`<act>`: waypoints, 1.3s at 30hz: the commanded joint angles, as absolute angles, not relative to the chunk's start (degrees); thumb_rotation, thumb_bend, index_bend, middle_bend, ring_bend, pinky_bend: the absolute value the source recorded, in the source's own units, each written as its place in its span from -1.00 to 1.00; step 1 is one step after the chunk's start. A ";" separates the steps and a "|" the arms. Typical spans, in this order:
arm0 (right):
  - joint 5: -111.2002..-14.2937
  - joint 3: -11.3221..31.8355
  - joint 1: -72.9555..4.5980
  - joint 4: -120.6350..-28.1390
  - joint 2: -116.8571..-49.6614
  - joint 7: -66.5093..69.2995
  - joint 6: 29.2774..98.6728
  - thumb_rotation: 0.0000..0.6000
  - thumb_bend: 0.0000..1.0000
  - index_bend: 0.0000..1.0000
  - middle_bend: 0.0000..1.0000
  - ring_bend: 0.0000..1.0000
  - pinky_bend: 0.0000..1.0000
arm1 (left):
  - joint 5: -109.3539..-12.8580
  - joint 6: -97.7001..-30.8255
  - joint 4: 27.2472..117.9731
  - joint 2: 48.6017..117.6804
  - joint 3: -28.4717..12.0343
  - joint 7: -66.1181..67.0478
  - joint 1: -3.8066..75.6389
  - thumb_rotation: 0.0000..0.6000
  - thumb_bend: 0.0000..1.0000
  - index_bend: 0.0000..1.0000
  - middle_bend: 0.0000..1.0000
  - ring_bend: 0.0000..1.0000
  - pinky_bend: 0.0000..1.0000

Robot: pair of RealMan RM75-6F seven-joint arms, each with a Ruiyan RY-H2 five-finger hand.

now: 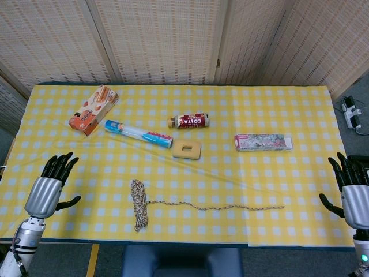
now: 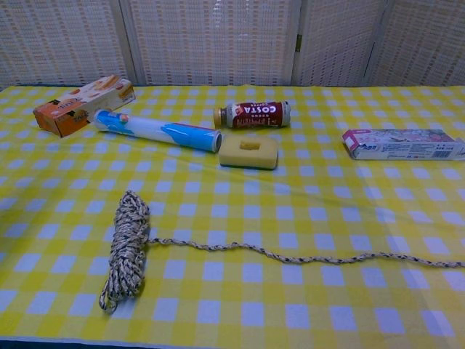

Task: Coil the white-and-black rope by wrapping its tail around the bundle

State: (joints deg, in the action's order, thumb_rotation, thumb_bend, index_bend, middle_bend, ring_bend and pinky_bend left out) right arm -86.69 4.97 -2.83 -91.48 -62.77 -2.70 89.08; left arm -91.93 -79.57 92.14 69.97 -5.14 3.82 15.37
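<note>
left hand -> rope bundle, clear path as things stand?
Probably yes. The left hand is open over the tablecloth, and only bare cloth lies between it and the rope bundle. The tail runs off the far side, away from that hand.

We note a yellow-and-white checked tablecloth (image 1: pixel 277 109) covering the table. At far left lies an orange biscuit box (image 1: pixel 94 109), set at a slant. Just beside it, toward the middle, a blue-and-white tube (image 1: pixel 138 133) lies on its side, angled. A brown Costa coffee bottle (image 1: pixel 188 121) lies on its side near the centre, its gold cap pointing left. Directly in front of it sits a yellow sponge (image 1: pixel 186 149) with a darker patch in its middle; the tube's end is close to the sponge but apart. To the right, well apart, lies a flat patterned box (image 1: pixel 263 142). Behind the table stand woven screen panels (image 1: pixel 161 40). A white power strip (image 1: pixel 351 113) is on the floor at far right.
</note>
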 commanded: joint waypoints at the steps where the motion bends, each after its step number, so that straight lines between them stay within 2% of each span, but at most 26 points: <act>1: -86.63 4.92 -2.77 -91.64 -62.49 -1.70 88.92 1.00 -0.42 -1.00 -0.94 -0.82 -0.88 | -93.06 -76.66 93.62 70.88 -5.12 0.48 18.10 1.00 -0.67 -0.84 -0.94 -0.97 -1.00; 14: -87.29 4.88 -2.85 -91.42 -62.06 -1.17 89.02 1.00 -0.42 -1.00 -0.94 -0.82 -0.88 | -97.27 -63.81 97.19 74.95 -3.24 8.82 27.89 1.00 -0.67 -0.90 -0.94 -1.00 -1.00; 23: -87.20 4.82 -3.04 -90.64 -62.39 -0.10 88.50 1.00 -0.42 -1.00 -0.94 -0.83 -0.88 | -91.73 -54.92 97.60 81.89 -4.10 12.72 33.44 1.00 -0.67 -0.94 -0.96 -1.00 -1.00; 31: -87.19 4.60 -2.84 -90.10 -62.45 0.99 88.49 1.00 -0.42 -1.00 -0.94 -0.83 -0.88 | -85.52 -52.84 92.62 90.42 -4.66 22.89 35.13 1.00 -0.67 -0.94 -0.97 -1.00 -1.00; 39: -86.94 4.45 -2.76 -89.47 -62.62 1.93 88.13 1.00 -0.42 -1.00 -0.95 -0.83 -0.88 | -78.71 -54.60 90.57 94.27 -4.13 33.08 34.24 1.00 -0.67 -0.98 -1.00 -1.00 -1.00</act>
State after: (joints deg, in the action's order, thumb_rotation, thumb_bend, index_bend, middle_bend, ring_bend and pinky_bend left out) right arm -86.95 4.46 -2.76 -89.49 -62.60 1.91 88.15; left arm -79.92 -54.05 91.01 93.49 -4.51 31.63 34.53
